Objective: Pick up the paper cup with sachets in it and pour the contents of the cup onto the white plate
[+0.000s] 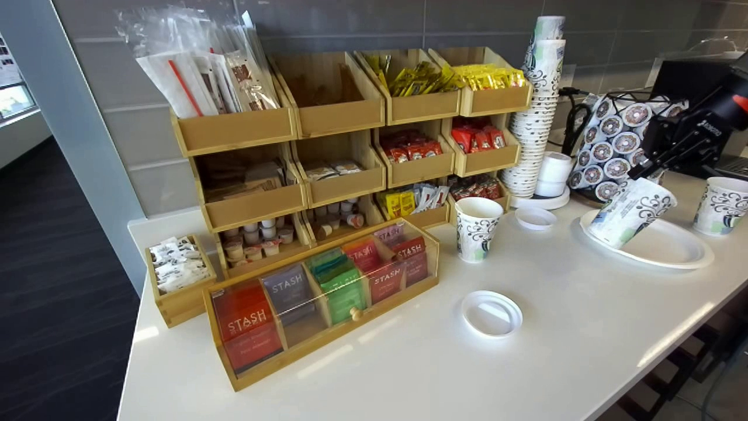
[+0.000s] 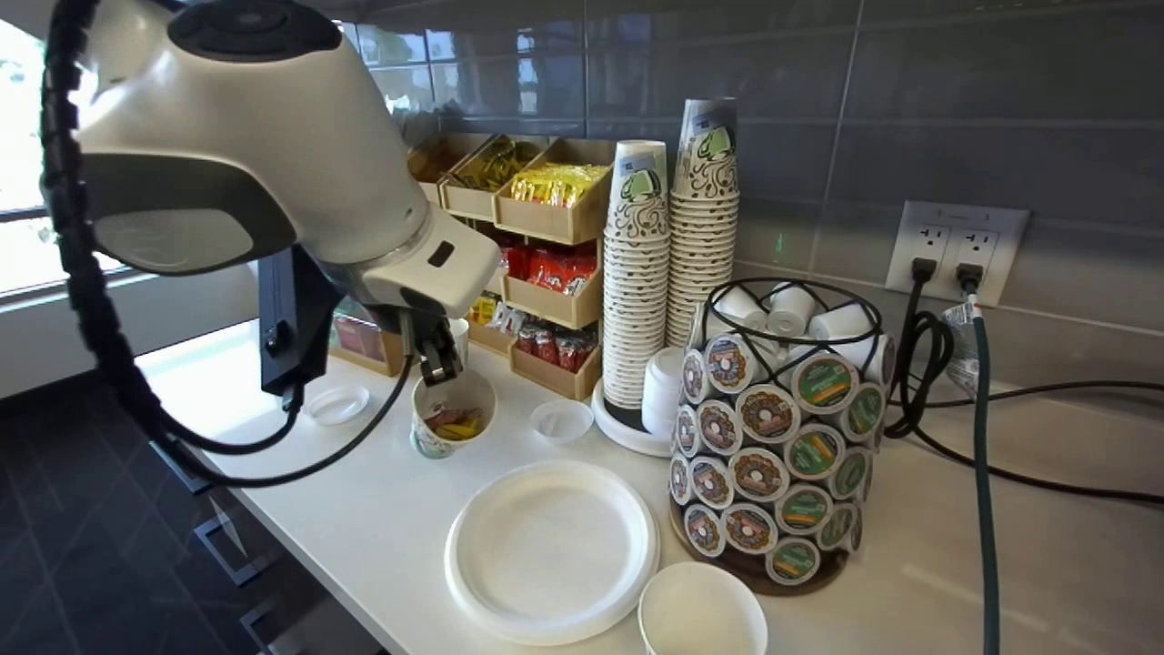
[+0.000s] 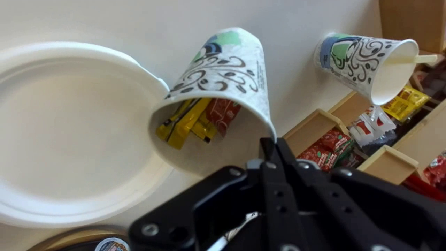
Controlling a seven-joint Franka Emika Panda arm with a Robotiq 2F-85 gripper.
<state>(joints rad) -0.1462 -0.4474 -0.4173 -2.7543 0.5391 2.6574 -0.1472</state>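
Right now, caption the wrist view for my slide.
Claw gripping a tilted paper cup by its rim, yellow and red sachets inside, near a white plate.

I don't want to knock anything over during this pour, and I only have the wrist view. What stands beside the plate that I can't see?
Observer: Another paper cup, upright, roughly on the far side of the white plate from the held cup.
Operator: I see a coffee pod against something round at my bottom edge. What is that?
Observer: The base of a wire rack, with rows of such pods around its sides.
Operator: My end effector blocks part of my picture. Anything tall near that rack?
Observer: Yes, two stacks of paper cups, between the rack and the wooden bins.
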